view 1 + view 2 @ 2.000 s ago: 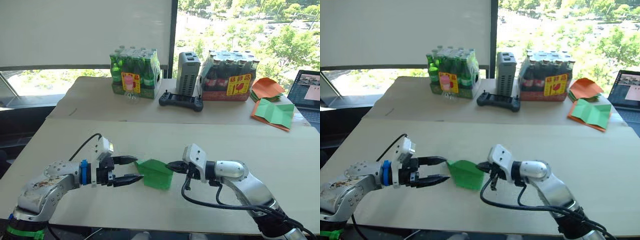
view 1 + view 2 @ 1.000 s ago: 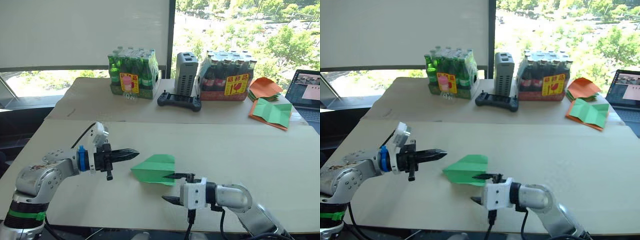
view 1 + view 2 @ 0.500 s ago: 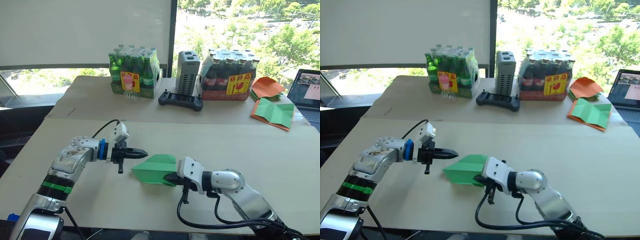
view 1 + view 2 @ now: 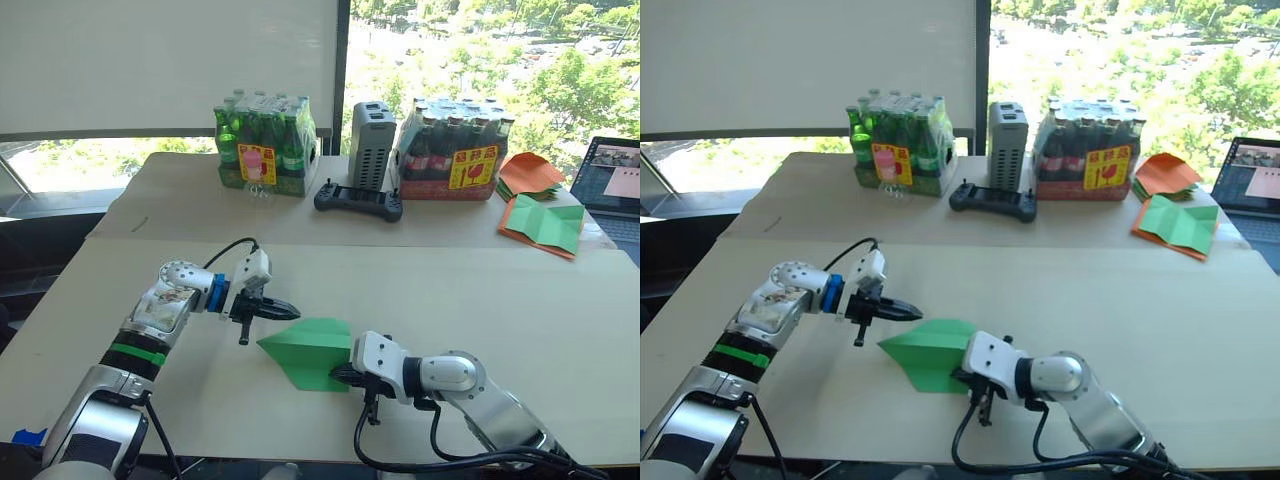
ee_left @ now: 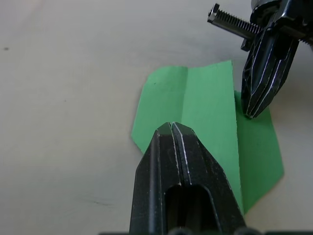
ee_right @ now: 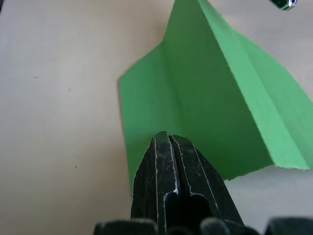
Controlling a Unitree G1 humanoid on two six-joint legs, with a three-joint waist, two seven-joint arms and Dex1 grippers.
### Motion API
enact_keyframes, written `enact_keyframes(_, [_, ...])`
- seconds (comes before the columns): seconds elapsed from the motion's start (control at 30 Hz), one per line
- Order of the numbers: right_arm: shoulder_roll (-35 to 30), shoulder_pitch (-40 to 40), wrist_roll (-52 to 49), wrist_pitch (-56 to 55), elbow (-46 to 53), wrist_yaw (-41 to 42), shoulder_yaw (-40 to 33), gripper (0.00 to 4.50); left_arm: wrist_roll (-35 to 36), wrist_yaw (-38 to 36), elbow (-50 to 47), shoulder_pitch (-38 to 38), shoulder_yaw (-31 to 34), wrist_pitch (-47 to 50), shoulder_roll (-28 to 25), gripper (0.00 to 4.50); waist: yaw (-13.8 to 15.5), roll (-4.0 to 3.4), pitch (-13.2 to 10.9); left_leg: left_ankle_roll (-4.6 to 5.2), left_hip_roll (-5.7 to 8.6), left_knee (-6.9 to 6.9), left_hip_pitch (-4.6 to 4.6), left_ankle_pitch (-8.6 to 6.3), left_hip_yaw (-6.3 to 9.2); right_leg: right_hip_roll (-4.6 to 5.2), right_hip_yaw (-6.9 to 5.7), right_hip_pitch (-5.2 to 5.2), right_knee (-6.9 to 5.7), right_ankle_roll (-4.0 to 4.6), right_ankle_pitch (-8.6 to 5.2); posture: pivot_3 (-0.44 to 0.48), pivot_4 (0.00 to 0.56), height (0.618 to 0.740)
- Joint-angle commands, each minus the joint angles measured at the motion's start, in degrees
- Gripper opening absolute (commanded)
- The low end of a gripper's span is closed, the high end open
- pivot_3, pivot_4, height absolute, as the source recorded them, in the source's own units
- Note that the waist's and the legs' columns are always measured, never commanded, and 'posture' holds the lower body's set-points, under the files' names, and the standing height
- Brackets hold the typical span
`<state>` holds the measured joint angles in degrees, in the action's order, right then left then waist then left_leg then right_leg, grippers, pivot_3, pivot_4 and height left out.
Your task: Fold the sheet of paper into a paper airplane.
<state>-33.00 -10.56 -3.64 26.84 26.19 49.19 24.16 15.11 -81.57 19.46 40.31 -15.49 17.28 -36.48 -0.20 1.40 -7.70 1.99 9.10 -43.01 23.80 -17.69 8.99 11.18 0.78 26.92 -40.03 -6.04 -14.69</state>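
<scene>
The sheet of paper (image 4: 312, 350) is bright green and lies flat on the near table, folded into a pointed wedge with a long crease, much like a paper airplane. My left gripper (image 4: 290, 312) is shut, and its tip hovers at the paper's far left edge; the left wrist view has those closed fingers (image 5: 172, 128) over the green sheet (image 5: 205, 103). My right gripper (image 4: 340, 375) is shut too, with its tip resting on the paper's near right edge. In the right wrist view the closed fingertips (image 6: 167, 139) overlap the paper (image 6: 210, 93).
On the far table stand a pack of green bottles (image 4: 268, 150), a grey box (image 4: 368, 145), a black controller (image 4: 360, 200) and a pack of dark bottles (image 4: 455, 155). Orange and green folded sheets (image 4: 540, 215) lie at the right, beside a laptop (image 4: 610, 175).
My right gripper has shut and come onto the paper's near right edge. The left gripper has moved right, up to the paper's far edge. The paper has turned a little towards me.
</scene>
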Motion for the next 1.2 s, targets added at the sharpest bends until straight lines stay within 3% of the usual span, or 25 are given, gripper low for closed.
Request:
enact_keyframes(0.03, [-0.6, 0.7, -1.2, 0.7, 2.7, 0.8, -0.1, 0.02, -0.4, -2.0, -1.9, 0.9, -0.1, -1.1, 0.2, 0.0, 0.0, 0.0, 0.0, 0.0, 0.0, 0.0, 0.01, 0.0, 0.0, 0.0, 0.0, 0.0, 0.0, 0.0, 0.0, 0.0, 0.15, 0.675])
enact_keyframes(0.9, [0.0, 0.2, -0.5, 4.8, 3.3, -0.8, 0.1, 0.02, -0.5, -3.8, -17.2, -8.5, -2.3, 3.3, -1.6, 0.0, -0.5, 0.0, 0.0, -0.02, -0.01, -0.04, -0.01, 0.01, 0.01, -0.01, 0.01, -0.01, -0.06, 0.0, 0.0, 0.0, 0.15, 0.675])
enact_keyframes(1.2, [-4.0, 0.1, -9.2, 14.6, 10.2, 2.8, -5.5, 0.02, -0.3, -2.5, -20.2, -10.5, -2.4, 4.7, -1.5, 0.0, -0.4, 0.0, 0.0, -0.01, 0.01, -0.05, 0.0, 0.01, 0.01, 0.02, 0.01, -0.02, -0.04, 0.0, 0.0, 0.0, 0.15, 0.675])
